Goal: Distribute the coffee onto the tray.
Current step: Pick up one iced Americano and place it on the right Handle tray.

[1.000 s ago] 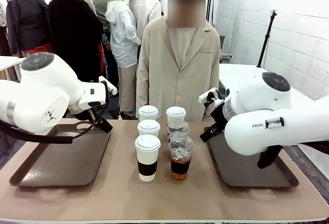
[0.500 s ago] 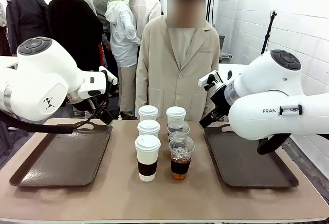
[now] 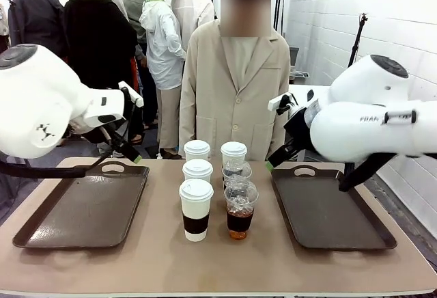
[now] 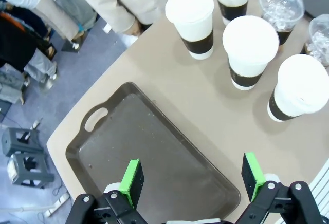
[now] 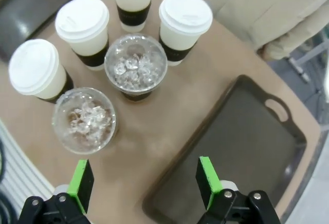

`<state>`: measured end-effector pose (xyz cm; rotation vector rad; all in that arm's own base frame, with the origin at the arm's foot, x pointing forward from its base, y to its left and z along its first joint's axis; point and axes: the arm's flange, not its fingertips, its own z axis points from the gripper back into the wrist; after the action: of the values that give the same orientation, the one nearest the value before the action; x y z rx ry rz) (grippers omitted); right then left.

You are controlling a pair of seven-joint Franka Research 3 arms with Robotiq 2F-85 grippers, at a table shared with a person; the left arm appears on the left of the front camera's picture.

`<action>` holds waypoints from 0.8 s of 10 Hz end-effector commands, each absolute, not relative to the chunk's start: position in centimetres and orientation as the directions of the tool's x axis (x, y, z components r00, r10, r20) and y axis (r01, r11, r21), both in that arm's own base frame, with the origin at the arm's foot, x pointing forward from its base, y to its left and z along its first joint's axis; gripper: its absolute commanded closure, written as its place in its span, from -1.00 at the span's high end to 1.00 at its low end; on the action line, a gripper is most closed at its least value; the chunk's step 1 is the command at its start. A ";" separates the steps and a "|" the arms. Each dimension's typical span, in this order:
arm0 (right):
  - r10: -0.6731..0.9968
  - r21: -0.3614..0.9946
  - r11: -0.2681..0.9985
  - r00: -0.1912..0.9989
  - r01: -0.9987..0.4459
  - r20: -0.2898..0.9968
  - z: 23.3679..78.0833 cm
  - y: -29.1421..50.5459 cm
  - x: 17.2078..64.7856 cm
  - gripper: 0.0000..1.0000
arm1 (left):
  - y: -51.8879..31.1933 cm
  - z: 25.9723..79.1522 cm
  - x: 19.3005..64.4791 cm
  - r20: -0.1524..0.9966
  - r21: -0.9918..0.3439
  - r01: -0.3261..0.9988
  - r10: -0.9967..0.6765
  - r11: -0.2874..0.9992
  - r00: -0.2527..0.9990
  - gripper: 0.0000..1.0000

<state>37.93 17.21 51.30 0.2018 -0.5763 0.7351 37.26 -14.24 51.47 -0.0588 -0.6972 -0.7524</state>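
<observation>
The task looks to be at its opening step: none of the 6 coffees is on a tray. 4 white paper cups [image 3: 196, 206] with brown sleeves and 2 iced coffee cups [image 3: 240, 208] with clear domed lids are bunched at the middle of the counter [image 3: 205, 264]. They form 2 lines running toward the person [image 3: 235, 86] at the far side: 3 paper cups on the left, then 1 paper cup and both iced coffees on the right. The left tray [image 3: 75, 212] and the right tray [image 3: 334, 216] lie bare on either side of them.

The left gripper [image 4: 193, 179] hangs high over the inner edge of the left tray, jaws spread wide with nothing between them. The right gripper [image 5: 145, 176] is likewise released and empty, raised above the strip of counter between the iced coffees and the right tray.

The next move probably calls for each arm to come down on a cup in its own line. The cups stand close together, so the front cup, with its free sides, is the easier first pick. A paper cup suits a grip at the sleeve. An iced cup wants a light squeeze below the dome and an upright carry.
</observation>
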 end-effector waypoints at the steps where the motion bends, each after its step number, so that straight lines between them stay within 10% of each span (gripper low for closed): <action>1: 0.582 0.084 0.684 0.611 -0.725 0.537 52.7 15.5 40.3 1.00 | -12.1 51.2 36.5 0.656 0.161 0.724 -0.621 0.671 0.429 1.00; 8: 0.392 0.147 0.669 0.513 -0.729 0.763 53.6 13.1 44.0 1.00 | -7.5 51.9 37.4 0.798 0.040 0.778 -0.489 0.627 0.353 1.00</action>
<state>43.55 12.99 55.20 0.4866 -0.7053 0.6967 38.19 -7.75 53.36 -0.3384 -0.8455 -0.8323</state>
